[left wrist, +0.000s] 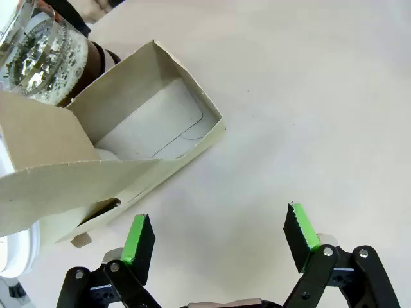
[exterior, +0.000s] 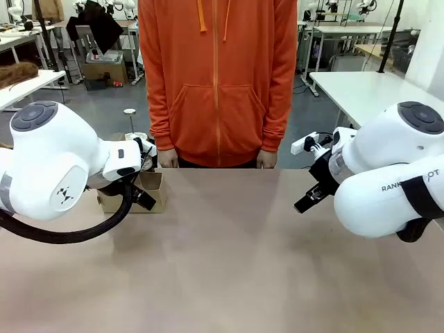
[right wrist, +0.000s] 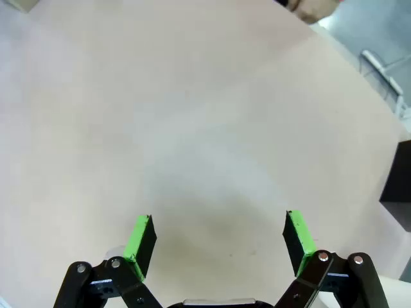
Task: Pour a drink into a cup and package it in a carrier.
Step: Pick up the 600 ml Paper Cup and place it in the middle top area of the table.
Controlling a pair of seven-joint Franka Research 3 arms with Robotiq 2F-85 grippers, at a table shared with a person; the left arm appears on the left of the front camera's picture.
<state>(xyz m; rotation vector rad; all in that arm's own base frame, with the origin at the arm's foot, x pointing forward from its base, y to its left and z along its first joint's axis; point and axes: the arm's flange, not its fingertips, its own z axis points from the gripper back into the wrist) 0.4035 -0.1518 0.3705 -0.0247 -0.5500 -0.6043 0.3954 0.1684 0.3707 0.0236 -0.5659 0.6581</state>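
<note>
The brown cardboard carrier [left wrist: 77, 144] lies close in front of my left gripper [left wrist: 218, 234], up and to the left of the fingers in the left wrist view, its slotted floor showing. My left gripper is open and holds nothing. Behind the carrier stands the glass jug [left wrist: 35, 51] with the dark drink [left wrist: 96, 59] low in it. In the front view the carrier [exterior: 149, 189] sits at the table's left, partly behind my left arm. My right gripper [right wrist: 218, 237] hangs open over bare table. A white rounded edge [left wrist: 13, 250] shows beside the carrier; I cannot tell whether it is the cup.
A person in an orange hoodie [exterior: 216, 76] stands at the far edge, both hands hanging by the table. A black box [right wrist: 398, 186] sits at the right edge of the right wrist view. The tan table [exterior: 229, 263] stretches bare between the arms.
</note>
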